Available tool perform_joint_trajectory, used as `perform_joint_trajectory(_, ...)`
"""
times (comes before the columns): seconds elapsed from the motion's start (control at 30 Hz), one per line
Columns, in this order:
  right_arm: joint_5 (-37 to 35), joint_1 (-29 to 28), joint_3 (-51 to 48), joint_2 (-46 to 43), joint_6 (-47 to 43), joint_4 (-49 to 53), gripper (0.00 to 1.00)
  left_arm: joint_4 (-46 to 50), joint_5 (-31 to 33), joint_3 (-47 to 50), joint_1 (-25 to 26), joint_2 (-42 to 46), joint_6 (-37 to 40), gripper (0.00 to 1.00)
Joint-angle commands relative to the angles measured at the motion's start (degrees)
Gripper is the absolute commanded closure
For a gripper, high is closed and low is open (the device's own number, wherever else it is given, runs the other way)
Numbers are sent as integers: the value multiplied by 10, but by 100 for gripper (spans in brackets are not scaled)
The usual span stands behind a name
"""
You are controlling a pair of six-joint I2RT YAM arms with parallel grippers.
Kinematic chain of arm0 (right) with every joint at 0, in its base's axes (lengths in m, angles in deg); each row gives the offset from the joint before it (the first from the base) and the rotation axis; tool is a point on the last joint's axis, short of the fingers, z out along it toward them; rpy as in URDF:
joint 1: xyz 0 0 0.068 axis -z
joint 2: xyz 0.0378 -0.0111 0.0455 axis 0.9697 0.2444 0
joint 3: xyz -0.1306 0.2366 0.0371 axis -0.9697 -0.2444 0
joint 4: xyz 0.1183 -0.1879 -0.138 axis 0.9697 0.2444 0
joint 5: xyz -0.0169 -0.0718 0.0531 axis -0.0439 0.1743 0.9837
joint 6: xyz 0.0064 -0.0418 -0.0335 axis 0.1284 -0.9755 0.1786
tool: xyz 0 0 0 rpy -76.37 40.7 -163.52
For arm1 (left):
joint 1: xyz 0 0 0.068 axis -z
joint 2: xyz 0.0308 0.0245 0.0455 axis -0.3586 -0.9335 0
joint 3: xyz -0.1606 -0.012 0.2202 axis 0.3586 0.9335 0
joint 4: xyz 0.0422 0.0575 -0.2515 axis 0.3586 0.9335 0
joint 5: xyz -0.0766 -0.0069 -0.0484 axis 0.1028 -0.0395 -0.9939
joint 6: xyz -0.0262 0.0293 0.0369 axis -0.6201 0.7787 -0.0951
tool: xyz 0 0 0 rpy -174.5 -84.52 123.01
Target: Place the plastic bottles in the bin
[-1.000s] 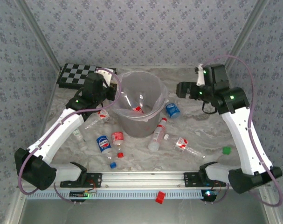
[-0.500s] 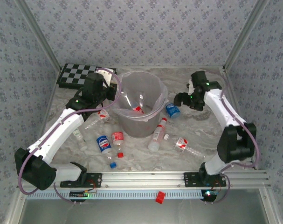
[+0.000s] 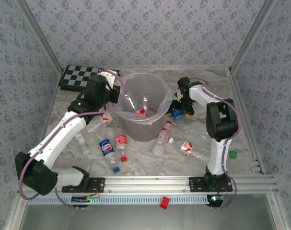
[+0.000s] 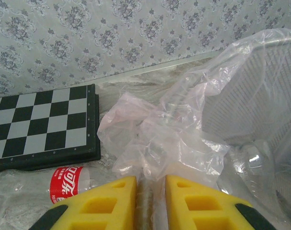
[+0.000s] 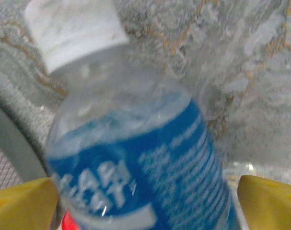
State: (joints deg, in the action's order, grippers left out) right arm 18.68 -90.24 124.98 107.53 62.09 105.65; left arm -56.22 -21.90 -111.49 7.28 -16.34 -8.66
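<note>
The right gripper (image 5: 145, 199) stands wide open astride a blue-labelled bottle (image 5: 131, 158) beside the bin (image 3: 135, 125); it grips nothing. The left gripper (image 4: 150, 201) is closed by the bin's bag (image 4: 155, 139).

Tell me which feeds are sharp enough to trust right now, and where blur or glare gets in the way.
Top external: evenly lit and sharp, with only soft shadows around the bin. Left wrist: crisp on the chequered board; the clear bag throws small glints. Right wrist: the blue-labelled bottle sits too close, so its label and white cap are blurred.
</note>
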Motion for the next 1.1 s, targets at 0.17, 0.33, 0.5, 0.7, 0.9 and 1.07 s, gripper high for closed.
perform_joint_trajectory(0.17,-15,15,-4,-14,-8,-38,41,23,6,5,1,0,16,77)
perform_joint_trajectory(0.33,-18,35,-19,-52,-10,-35,41,24,2,4,0,0,16,77)
perform_joint_trajectory(0.5,13,57,-40,-116,-10,-35,42,25,4,5,0,-5,19,77)
perform_joint_trajectory(0.7,4,83,-12,-238,-3,-9,50,26,-4,3,0,-11,16,77)
perform_joint_trajectory(0.9,26,105,7,-365,33,-26,56,26,-4,3,0,-13,15,77)
perform_joint_trajectory(1.07,163,115,33,-423,44,-96,55,26,-11,3,0,-13,11,77)
